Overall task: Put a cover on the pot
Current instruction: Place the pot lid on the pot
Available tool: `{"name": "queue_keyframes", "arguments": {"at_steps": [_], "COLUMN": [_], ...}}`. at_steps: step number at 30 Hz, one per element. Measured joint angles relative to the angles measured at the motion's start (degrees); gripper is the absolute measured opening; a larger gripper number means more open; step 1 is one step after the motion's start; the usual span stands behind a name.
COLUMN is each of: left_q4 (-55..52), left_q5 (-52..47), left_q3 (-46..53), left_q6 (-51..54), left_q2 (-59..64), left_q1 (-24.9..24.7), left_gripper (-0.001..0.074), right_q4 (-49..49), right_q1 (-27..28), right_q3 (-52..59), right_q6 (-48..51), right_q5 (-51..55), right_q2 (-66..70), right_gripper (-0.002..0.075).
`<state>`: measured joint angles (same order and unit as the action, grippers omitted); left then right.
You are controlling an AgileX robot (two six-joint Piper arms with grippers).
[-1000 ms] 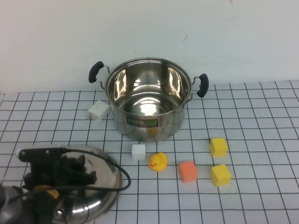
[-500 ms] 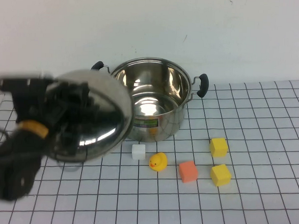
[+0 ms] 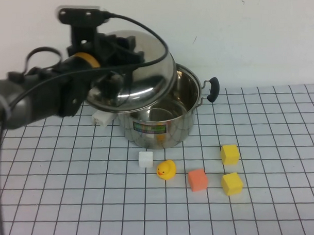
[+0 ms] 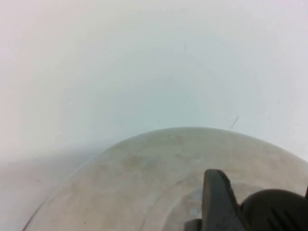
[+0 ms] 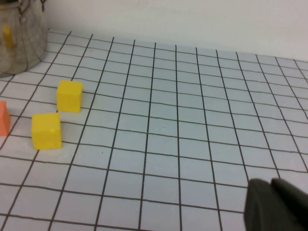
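The shiny steel pot (image 3: 169,125) with black side handles and a green-red label stands open at the back middle of the gridded table. My left gripper (image 3: 114,50) is shut on the black knob (image 4: 275,211) of the domed steel lid (image 3: 140,70). It holds the lid tilted in the air over the pot's left rim, hiding the left handle. In the left wrist view the lid (image 4: 144,183) fills the lower part, with one finger (image 4: 219,199) beside the knob. My right gripper (image 5: 276,207) is shut and empty, low over the table to the right. The pot's wall (image 5: 19,38) shows far off in the right wrist view.
In front of the pot lie a white cube (image 3: 145,159), a yellow duck (image 3: 166,170), an orange cube (image 3: 197,179) and two yellow cubes (image 3: 229,154) (image 3: 231,183). Another white block (image 3: 102,117) lies left of the pot. A white wall stands close behind.
My left arm has lifted the lid from the table's front left, up and back to the right, until it hangs over the pot's left rim. The other objects have not moved.
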<state>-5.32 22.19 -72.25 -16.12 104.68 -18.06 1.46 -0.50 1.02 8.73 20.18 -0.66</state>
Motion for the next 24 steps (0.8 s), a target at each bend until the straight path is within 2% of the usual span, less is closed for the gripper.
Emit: {"name": "queue_keyframes", "arguments": {"at_steps": [6,12,18,24], "left_q4": [-3.3,-6.0,-6.4,-6.5], "left_q5": [-5.0,-6.2,-6.4,-4.6], "left_q3": [-11.9,-19.4,-25.2,-26.0], "left_q6": [-1.7,-2.1,-2.7,-3.1], "left_q2": [9.9,17.1,22.1,24.7], "left_q1": [-1.5,-2.8,-3.2,-3.2], "left_gripper": [0.0312,0.0312,0.0312,0.0312], "right_q4": [0.0,0.0,0.0,0.0], "right_q1": [0.0,0.0,0.0,0.0], "right_q3": [0.0,0.0,0.0,0.0], "right_q6": [0.0,0.0,0.0,-0.1], "right_q5": [0.0,0.0,0.0,0.0], "right_q2": [0.0,0.0,0.0,0.0], "right_gripper": [0.0009,0.0009,0.0009,0.0009]}}
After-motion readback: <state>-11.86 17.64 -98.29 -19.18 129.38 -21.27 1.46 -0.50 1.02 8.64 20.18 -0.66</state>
